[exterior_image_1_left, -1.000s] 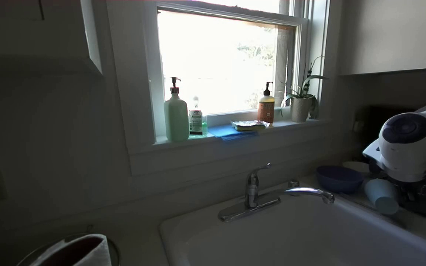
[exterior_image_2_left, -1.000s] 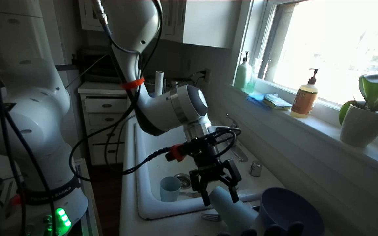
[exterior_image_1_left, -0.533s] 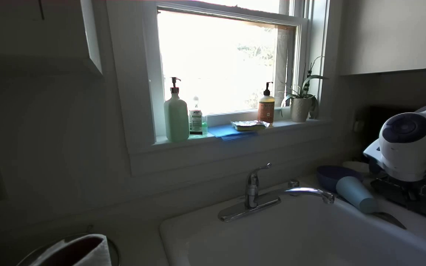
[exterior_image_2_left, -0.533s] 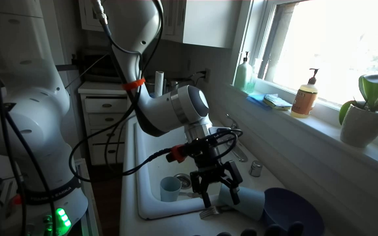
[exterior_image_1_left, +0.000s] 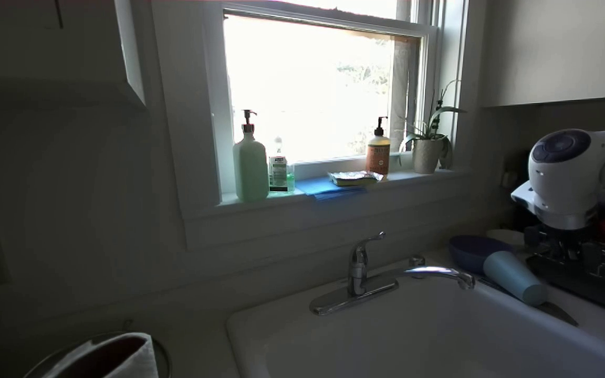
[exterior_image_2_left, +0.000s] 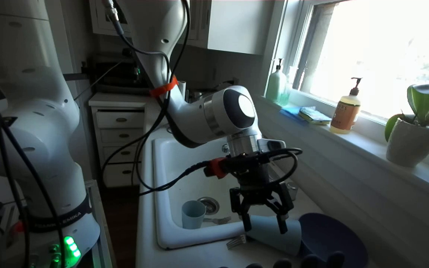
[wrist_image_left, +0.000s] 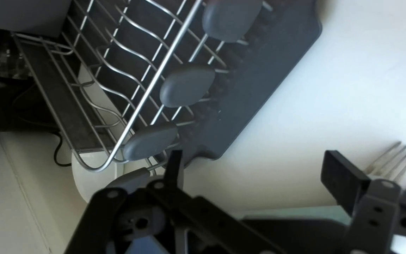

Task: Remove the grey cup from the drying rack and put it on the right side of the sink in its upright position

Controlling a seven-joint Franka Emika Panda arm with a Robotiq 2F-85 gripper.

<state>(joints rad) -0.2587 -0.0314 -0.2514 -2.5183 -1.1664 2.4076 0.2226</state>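
Note:
The grey cup [exterior_image_2_left: 274, 232] lies on its side on the counter beside the sink [exterior_image_2_left: 199, 237]; it also lies tipped in an exterior view [exterior_image_1_left: 514, 278]. Its narrower end points toward the sink, its wider end toward the blue bowl. My gripper [exterior_image_2_left: 266, 227] is open with nothing held, over the cup's rack side. In the wrist view its jaws stand wide apart around bare counter [wrist_image_left: 252, 165], and only a strip of the cup [wrist_image_left: 294, 212] shows below. The drying rack [wrist_image_left: 160, 72] stands beside the cup, dark mat under it.
A blue bowl [exterior_image_2_left: 330, 238] sits by the cup's wide end. A fork [exterior_image_2_left: 236, 242] lies at its narrow end. A second similar cup [exterior_image_2_left: 193, 214] stands upright in the sink near the drain. The faucet [exterior_image_1_left: 357, 270] is behind the sink; bottles [exterior_image_2_left: 345, 111] line the windowsill.
The cup, earlier tilted by the fingers, has dropped onto its side near the bowl and then shifted slightly toward the rack. My arm has moved up and toward the window and rack.

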